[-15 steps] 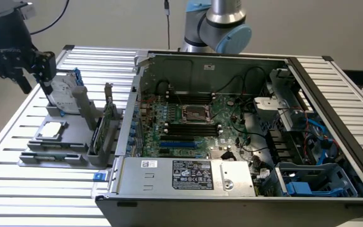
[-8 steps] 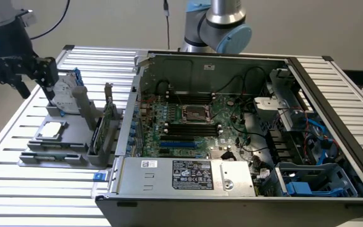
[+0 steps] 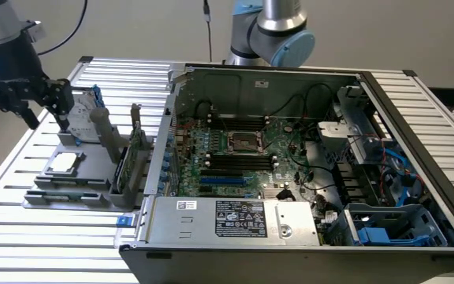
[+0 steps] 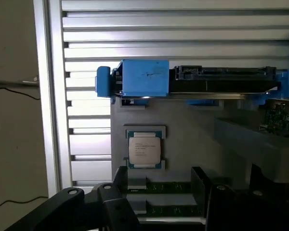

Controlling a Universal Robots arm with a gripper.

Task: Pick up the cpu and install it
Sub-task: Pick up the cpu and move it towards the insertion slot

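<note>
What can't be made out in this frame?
Print on the small silver-grey square cpu: too small to read, wrist view.
Dark metal-framed square socket: whether its frame is latched, too small, exterior view.
Silver hard drive with blue bracket: exterior view, partly hidden behind the black end effector.

An open computer case (image 3: pixel 274 83) lies on a slatted metal table (image 3: pixel 54 248). Inside the case sit a green motherboard (image 3: pixel 235 168) and a silver power supply (image 3: pixel 235 220). Beside the case, a grey fixture (image 3: pixel 89 180) holds a blue-bracketed hard drive (image 4: pixel 144 79)
</note>
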